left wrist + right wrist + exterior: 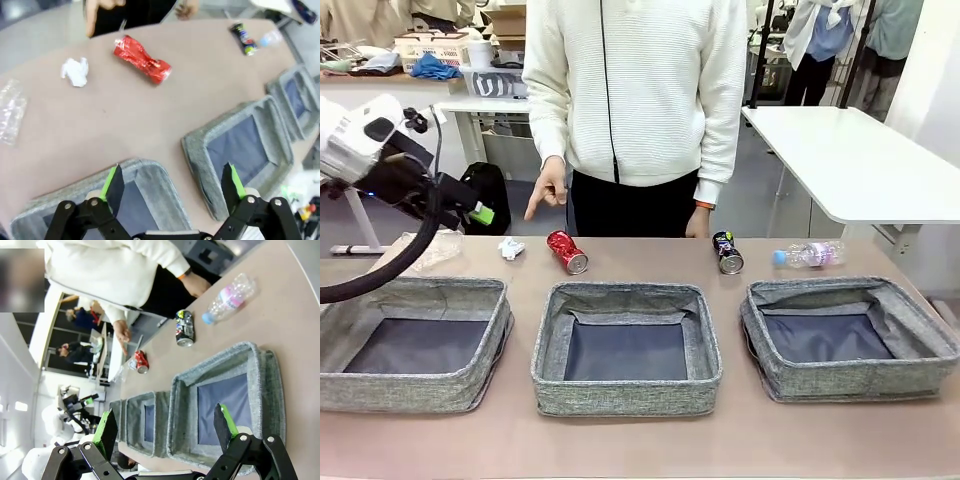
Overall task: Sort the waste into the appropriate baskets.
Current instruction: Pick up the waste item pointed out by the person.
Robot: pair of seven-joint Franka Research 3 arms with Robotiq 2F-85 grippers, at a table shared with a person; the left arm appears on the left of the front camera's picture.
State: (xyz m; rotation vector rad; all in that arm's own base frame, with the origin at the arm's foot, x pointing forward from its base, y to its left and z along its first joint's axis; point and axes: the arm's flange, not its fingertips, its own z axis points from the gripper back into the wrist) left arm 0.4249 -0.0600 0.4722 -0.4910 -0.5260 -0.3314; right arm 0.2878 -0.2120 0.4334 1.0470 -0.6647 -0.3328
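left gripper (172,172) spread, facing paper ball (75,71), red can (142,59), right gripper (165,415) spread, facing pink-label bottle (229,297)

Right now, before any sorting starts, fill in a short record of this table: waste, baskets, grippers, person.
Waste, left to right: crushed clear plastic bottle, crumpled white paper ball, red can, dark printed can, small clear bottle with pink label
Where: on the table beyond the baskets
Baskets: left basket, middle basket, right basket, no waste inside
Left gripper: open, holding nothing
Right gripper: open, holding nothing
Person's hand: points down near the red can
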